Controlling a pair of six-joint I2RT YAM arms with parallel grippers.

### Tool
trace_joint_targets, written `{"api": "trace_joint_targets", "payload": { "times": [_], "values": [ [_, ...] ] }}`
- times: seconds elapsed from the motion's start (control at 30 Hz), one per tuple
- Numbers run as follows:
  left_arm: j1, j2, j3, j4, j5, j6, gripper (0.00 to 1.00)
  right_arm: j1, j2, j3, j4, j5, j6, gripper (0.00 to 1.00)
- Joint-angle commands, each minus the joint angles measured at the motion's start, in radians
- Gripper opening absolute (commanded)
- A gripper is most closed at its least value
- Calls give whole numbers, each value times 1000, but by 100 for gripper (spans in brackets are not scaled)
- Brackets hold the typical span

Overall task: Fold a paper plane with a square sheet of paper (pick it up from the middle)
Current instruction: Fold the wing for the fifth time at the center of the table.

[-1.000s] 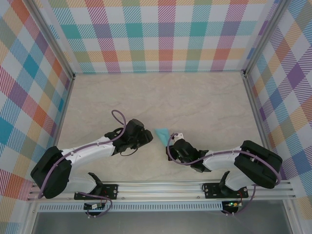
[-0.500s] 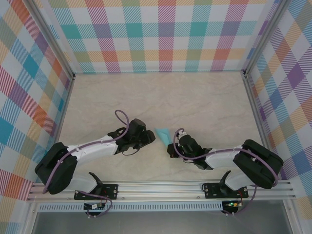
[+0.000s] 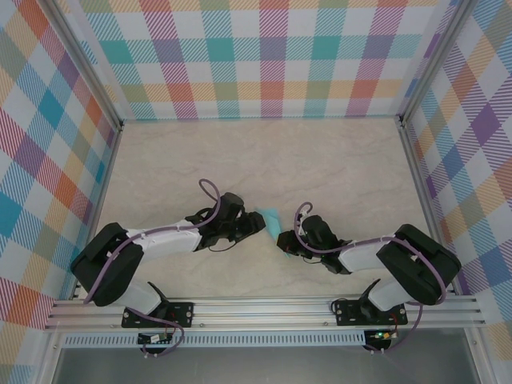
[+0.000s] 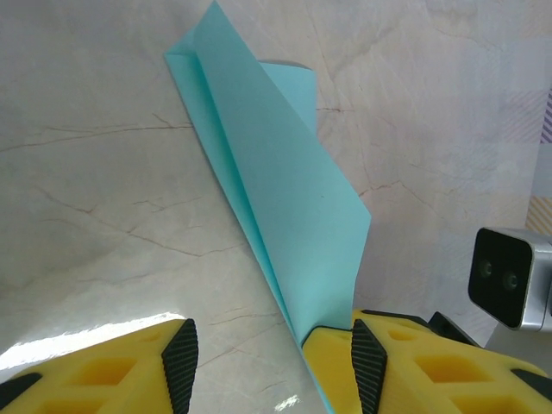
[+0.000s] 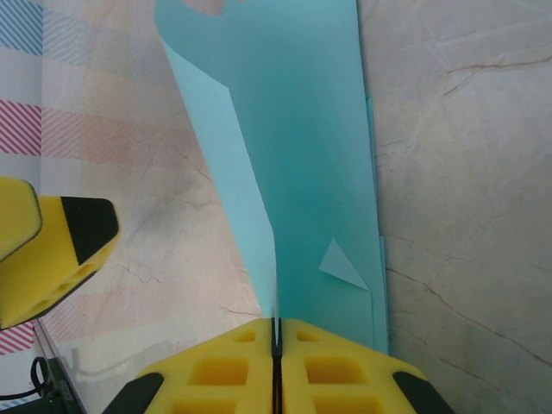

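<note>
Cyan paper sits at the middle of the top external view: the paper plane (image 3: pixel 270 219) lies on the beige marbled table (image 3: pixel 264 160), between the two arms. The left gripper (image 3: pixel 256 225) meets it from 9 o'clock and the right gripper (image 3: pixel 285 238) from about 4 o'clock. Checked walls (image 3: pixel 272 56) stand on three sides. From this height I cannot judge either claw's opening.

On the left wrist view, the left gripper (image 4: pixel 271 358) has its yellow, black-padded fingers (image 4: pixel 179 352) set wide apart at 6 o'clock. The paper plane (image 4: pixel 285 198) runs from a point near 12 o'clock down into that gap, narrowing as it comes, with a long crease along its 9 o'clock side. Its lower end lies right against the finger at 5 o'clock; I cannot tell whether they touch. The other finger is well clear of it, with bare table (image 4: pixel 103 190) between. At 3 o'clock I see the right arm's wrist camera (image 4: pixel 507 278).

On the right wrist view, the right gripper (image 5: pixel 276 332) has its two fingers pressed together, clamped on the lower edge of the paper plane (image 5: pixel 302 147). The sheet rises from that pinch toward 12 o'clock, one layer curling up off the table (image 5: pixel 466 172). A small triangular flap shows near 4 o'clock. A finger (image 5: pixel 60 250) of the left gripper is at 9 o'clock, apart from the paper.
</note>
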Motion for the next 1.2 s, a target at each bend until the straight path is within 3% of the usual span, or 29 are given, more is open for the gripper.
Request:
{"api": "trace_joint_targets", "payload": {
  "times": [0.0,0.37,0.53,0.73,1.17],
  "values": [
    [-3,34,26,114,63,18,52,-15,0,-17,43,-21,57,9],
    [-7,156,61,280,123,3,52,-40,-9,-12,36,-83,85,11],
    [-6,209,82,317,130,-4,52,-40,-27,-3,-38,-69,70,17],
    [-7,239,107,302,129,-3,52,-40,-64,17,-151,-45,32,25],
    [-6,272,120,265,97,-14,51,-40,-79,89,-329,-69,-139,30]
  ]
}}
